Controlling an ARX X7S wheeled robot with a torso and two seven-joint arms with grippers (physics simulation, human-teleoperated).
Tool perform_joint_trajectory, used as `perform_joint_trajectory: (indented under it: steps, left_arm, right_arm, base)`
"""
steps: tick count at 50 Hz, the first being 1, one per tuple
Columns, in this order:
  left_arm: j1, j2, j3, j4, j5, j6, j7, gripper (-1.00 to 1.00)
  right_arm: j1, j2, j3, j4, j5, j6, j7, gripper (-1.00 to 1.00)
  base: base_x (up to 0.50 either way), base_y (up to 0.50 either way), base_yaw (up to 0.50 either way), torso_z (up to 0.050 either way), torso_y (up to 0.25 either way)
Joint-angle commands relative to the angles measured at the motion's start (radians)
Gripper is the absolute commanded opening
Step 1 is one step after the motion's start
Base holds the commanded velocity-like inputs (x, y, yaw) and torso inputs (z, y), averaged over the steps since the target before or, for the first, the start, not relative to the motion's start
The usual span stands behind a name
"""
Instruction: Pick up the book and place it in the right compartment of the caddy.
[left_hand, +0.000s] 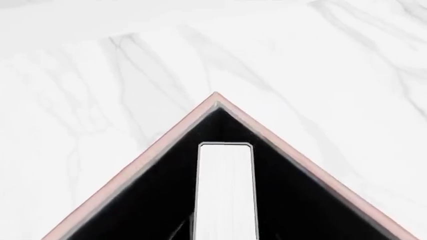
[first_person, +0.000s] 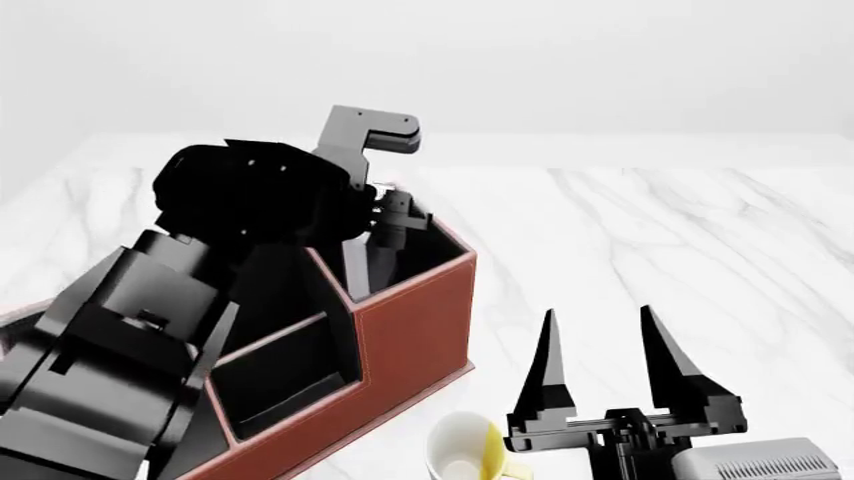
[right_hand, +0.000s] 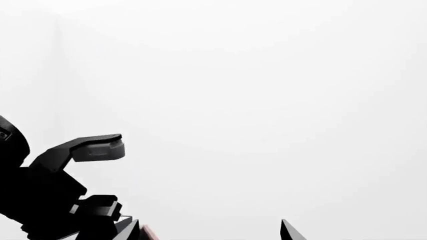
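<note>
The book (left_hand: 225, 192) stands inside the right compartment (left_hand: 293, 200) of the caddy (first_person: 414, 320). The left gripper (first_person: 380, 235) reaches into this bin; whether it is pinching, I cannot tell. The right gripper (first_person: 617, 350) is spread, near the mug (first_person: 467, 450).

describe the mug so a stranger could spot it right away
On the white marble table stands a reddish-brown caddy. Just in front of its tall end, near the right gripper, sits the mug: small, round, white outside and yellow inside, unlike the boxy caddy.
</note>
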Motion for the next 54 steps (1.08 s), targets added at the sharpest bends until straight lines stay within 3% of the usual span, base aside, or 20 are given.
perform_joint_trajectory:
  steps: [1,27,36,47,54]
  left_arm:
    - [-0.012,0.024,-0.020,-0.010,0.029,0.032,0.044,1.00]
    - [-0.215,-0.072,-0.115,0.228,-0.069,-0.101,-0.105,1.00]
    - [-0.244,-0.126,-0.199,0.351,-0.154,-0.162,-0.192,1.00]
    - [-0.184,-0.268,-0.370,0.611,-0.335,-0.225,-0.355,1.00]
    - [-0.061,-0.421,-0.479,0.889,-0.423,-0.212,-0.401,1.00]
  right_arm:
    - [0.002,-0.011,0.015,-0.002,-0.011,0.005,-0.016,1.00]
    - [0.005,-0.008,0.002,0.013,-0.022,0.003,-0.013,1.00]
    - [0.004,-0.006,0.001,0.013,-0.023,0.000,-0.011,1.00]
    - [0.003,-0.004,-0.003,0.011,-0.024,0.000,-0.009,1.00]
    - [0.005,-0.004,-0.009,0.017,-0.028,-0.002,-0.010,1.00]
  base:
    - [0.00,0.00,0.00,0.000,0.000]
    - [0.00,0.00,0.00,0.000,0.000]
    - [0.00,0.00,0.00,0.000,0.000]
    - [0.00,0.00,0.00,0.000,0.000]
    - [0.00,0.00,0.00,0.000,0.000]
